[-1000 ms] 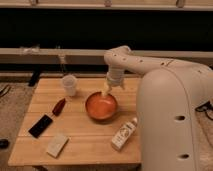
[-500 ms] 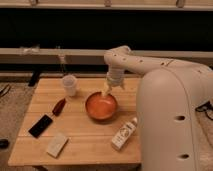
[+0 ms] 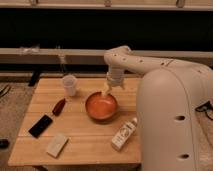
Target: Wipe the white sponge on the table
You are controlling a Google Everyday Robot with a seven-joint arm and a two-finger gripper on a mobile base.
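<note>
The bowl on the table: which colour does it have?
The bowl is orange-red, in the camera view; the tool hangs above its far rim.

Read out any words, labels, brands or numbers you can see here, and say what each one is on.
Nothing reads clearly.
White bottle: has a label, too blurred to read.
Black phone, white sponge, cup, orange bowl: no text visible.
Gripper, over the orange bowl's far rim: no markings visible.

Orange bowl (image 3: 101, 106) is sitting as landmark. Clear cup (image 3: 70, 85) is standing behind-left of it. Small red object (image 3: 59, 106) and black phone (image 3: 40, 125) are lying left. White bottle (image 3: 124, 134) is lying front-right.
</note>
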